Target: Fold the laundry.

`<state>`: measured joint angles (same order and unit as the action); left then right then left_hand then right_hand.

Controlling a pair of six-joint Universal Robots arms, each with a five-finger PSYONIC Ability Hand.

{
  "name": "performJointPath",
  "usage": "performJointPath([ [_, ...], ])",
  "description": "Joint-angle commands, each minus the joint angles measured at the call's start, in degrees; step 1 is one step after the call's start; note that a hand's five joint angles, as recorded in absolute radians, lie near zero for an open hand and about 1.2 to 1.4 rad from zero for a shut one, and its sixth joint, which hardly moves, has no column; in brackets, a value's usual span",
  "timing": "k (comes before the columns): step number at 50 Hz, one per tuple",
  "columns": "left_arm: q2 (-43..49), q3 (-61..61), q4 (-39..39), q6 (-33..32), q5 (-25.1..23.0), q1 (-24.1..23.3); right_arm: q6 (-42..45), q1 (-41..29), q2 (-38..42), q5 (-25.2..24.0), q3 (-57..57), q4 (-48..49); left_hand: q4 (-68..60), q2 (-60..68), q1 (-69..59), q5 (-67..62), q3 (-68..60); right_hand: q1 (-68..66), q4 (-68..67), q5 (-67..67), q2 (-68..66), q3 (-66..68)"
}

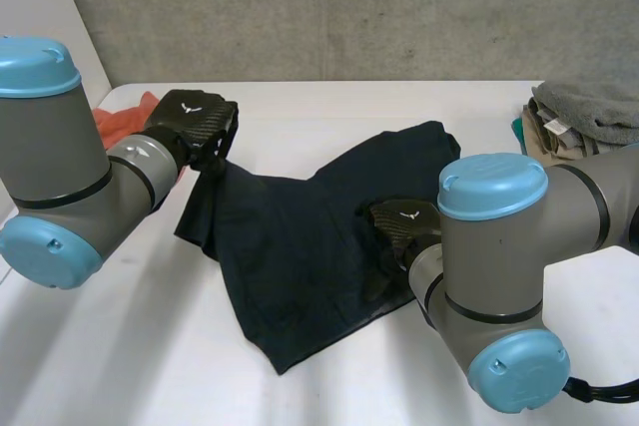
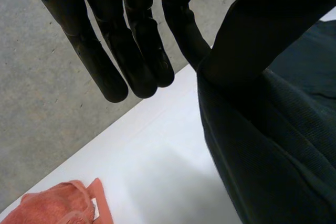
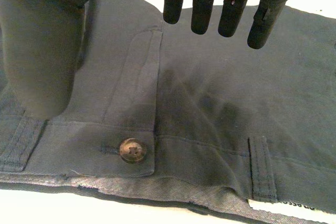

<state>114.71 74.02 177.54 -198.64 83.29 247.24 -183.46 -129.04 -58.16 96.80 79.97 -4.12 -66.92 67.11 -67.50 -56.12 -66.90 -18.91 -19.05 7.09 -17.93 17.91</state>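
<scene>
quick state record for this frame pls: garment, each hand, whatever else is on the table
garment: dark garment, lying rumpled on the white table, not yet folded
left hand: left hand pinches the garment's edge at its left side and holds it raised off the table
right hand: right hand open, fingers straight, over the garment near its button
other items: orange cloth beyond the left hand; folded stack at the table's right edge
</scene>
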Motion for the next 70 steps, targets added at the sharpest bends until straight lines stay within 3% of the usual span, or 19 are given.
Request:
performJointPath([
  [1,-0.2,0.3,-0.2,-0.5,-0.3,1.6,0.2,-0.2,-0.4,-4.5,0.7,-1.0,-13.1,12.9,-12.5,-13.9,-13.1,-10.8,-10.6,12.6,-11.7,11.8],
  [7,0.0,-0.6,-0.4,-0.5,-0.3,1.8,0.3,-2.0,-0.5,-12.8,3.1,-4.0,-13.1,12.9,-12.5,-13.9,-13.1,-15.5,-15.3,17.3,-16.5,16.5],
  [10,0.2,-1.1,-0.4,-0.6,-0.3,1.8,-0.1,-3.5,-0.4,-14.3,4.1,-3.6,-13.1,12.9,-12.5,-13.9,-13.1,-15.5,-15.3,17.3,-16.5,16.5],
  [32,1.1,-1.4,-0.4,-0.9,-0.2,1.7,-0.4,-11.8,5.9,-6.4,4.4,11.6,-13.1,12.9,-12.5,-13.9,-13.1,-17.0,-16.8,18.8,-18.0,18.0],
  [35,1.1,-1.3,-0.4,-0.9,-0.1,1.7,-0.1,-12.3,6.5,-4.8,4.3,13.6,-13.1,12.9,-12.5,-13.9,-13.1,-30.7,-30.6,32.5,-31.7,31.7],
  [38,1.0,-1.2,-0.4,-0.9,0.0,1.7,0.0,-12.5,6.7,-2.8,4.3,15.0,-13.1,12.9,-12.5,-13.9,-13.1,-61.0,-60.8,62.8,-62.0,62.0],
  [42,0.4,-1.2,-0.4,-0.9,0.0,1.9,0.0,-12.3,5.6,0.9,6.2,15.5,-13.1,12.9,-12.5,-13.9,-13.1,-61.1,-60.9,62.9,-62.1,62.1],
  [45,-0.9,-0.9,-0.6,-0.5,-0.1,2.1,-0.1,-10.2,1.0,2.3,7.9,15.9,-13.1,12.9,-12.5,-13.9,-13.1,-61.1,-60.9,62.9,-62.1,62.1],
  [48,-2.6,-0.8,-1.1,-0.4,-0.4,2.4,0.9,-2.6,-8.6,1.0,9.2,15.5,-13.1,12.9,-12.5,-13.9,-13.1,-61.1,-60.9,62.9,-62.1,62.1],
  [49,-4.1,-1.0,-1.9,-0.3,-0.6,2.3,2.5,1.6,-12.8,-1.1,9.2,14.6,-13.1,12.9,-12.5,-13.9,-13.1,-61.1,-60.9,62.9,-62.1,62.1],
  [53,-8.1,-1.1,-4.7,0.6,-2.5,1.7,9.1,10.4,-16.8,-8.5,6.4,11.0,-13.1,12.9,-12.5,-13.9,-13.1,-61.1,-60.9,62.9,-62.1,62.1],
  [56,-10.7,-1.1,-6.7,1.7,-4.7,0.8,11.6,12.8,-17.0,-11.5,3.1,7.1,-13.1,12.9,-12.5,-13.9,-13.1,-61.1,-60.9,62.9,-62.1,62.1],
  [61,-15.7,-0.2,-9.5,4.7,-8.1,-2.5,10.6,18.2,-16.8,-11.8,-5.2,-0.4,-13.1,12.9,-12.5,-13.9,-13.1,-61.1,-60.9,62.9,-62.1,62.1],
  [65,-16.1,1.1,-9.7,5.9,-7.8,-4.8,10.0,21.5,-15.1,-13.5,-10.2,-3.6,-13.1,12.9,-12.5,-13.9,-13.1,-61.1,-60.9,62.9,-62.1,62.1],
  [70,-8.9,-0.4,-7.8,4.3,-5.2,-7.7,11.8,22.4,-7.4,-15.7,-15.9,-7.0,-13.1,12.9,-12.5,-13.9,-13.1,-61.1,-60.9,62.9,-62.1,62.1],
])
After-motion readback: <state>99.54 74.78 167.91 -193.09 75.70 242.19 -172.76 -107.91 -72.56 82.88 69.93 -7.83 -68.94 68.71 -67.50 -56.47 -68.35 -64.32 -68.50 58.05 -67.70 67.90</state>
